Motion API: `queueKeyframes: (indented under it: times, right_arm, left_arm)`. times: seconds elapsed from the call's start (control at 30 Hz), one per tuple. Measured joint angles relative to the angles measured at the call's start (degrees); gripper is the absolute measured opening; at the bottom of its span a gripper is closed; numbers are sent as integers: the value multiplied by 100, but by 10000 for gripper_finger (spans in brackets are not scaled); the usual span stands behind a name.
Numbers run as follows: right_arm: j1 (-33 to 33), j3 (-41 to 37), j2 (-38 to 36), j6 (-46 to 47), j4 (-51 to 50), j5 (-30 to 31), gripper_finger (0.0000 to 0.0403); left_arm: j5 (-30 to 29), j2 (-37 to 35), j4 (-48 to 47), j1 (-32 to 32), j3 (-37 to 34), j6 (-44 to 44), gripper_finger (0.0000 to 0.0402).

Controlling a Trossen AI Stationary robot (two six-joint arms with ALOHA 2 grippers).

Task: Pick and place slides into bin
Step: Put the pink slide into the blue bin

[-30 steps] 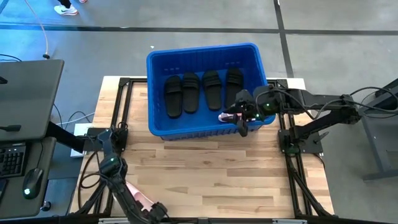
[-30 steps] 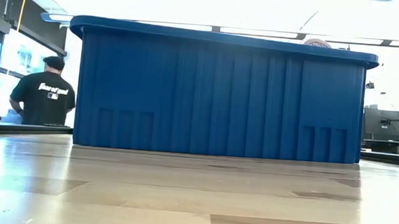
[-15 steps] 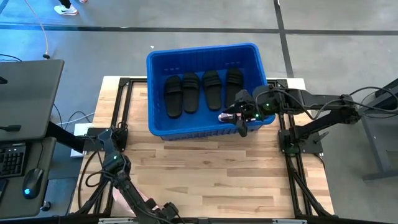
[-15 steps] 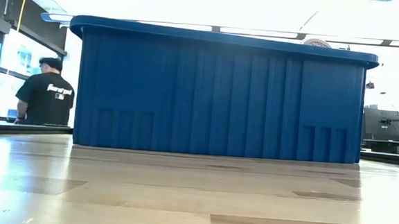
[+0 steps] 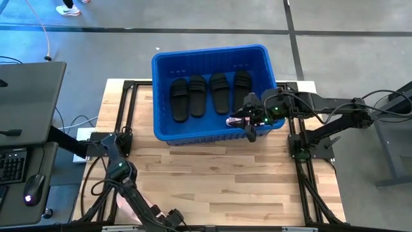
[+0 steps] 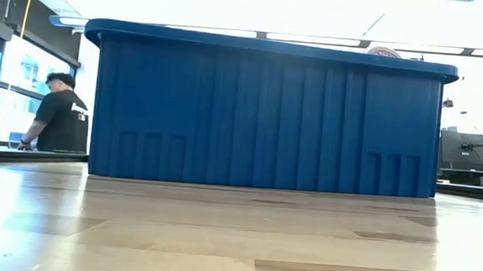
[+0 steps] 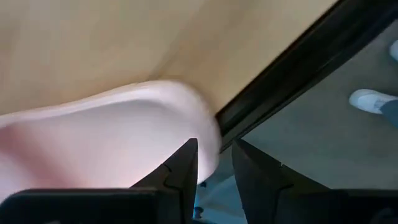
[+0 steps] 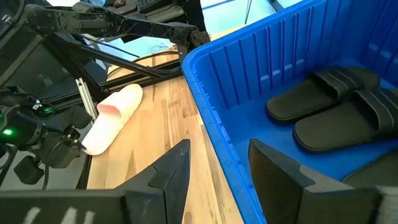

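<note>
Bin holds four black slides — my right gripper hangs open over its near wall, my left gripper hovers part open over the pink slide at the table's edge.

The table is made of light wood planks with a smooth top that shines a little where the room lights hit it. Dark metal bars run along its edges, and they look matt. The bin is bright blue plastic, hard and smooth, with raised ribs down its walls and a slightly shiny rim. The black slides inside it look like soft rubber or foam, matt, with fine lines across the straps. The pink slide on the wood looks like smooth, soft foam with no shine. The robot fingers are dark plastic, matt and plain. The floor is grey, hard and dull.
</note>
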Motion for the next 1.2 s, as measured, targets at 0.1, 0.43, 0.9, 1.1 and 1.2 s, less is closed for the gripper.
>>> queueKeyframes:
  times: [0.1, 0.43, 0.9, 1.1, 1.2]
  right_arm:
    - [0, 0, 0, -60, 0, -2, 152]
    - [0, 0, 0, -106, -42, -9, 150]
    - [0, 0, -2, -257, -44, -9, 150]
    - [0, 0, -2, -255, -50, -9, 151]
    - [-2, 0, -2, -255, -52, -9, 151]
  left_arm:
    - [-40, 116, 287, 0, 0, 67, 89]
    - [161, 233, 4, 10, 24, -207, 89]
    - [243, 233, -445, 2, 50, -216, 89]
    - [212, 200, -74, 4, -346, -214, 89]
    - [227, 193, 28, 4, -376, -203, 89]
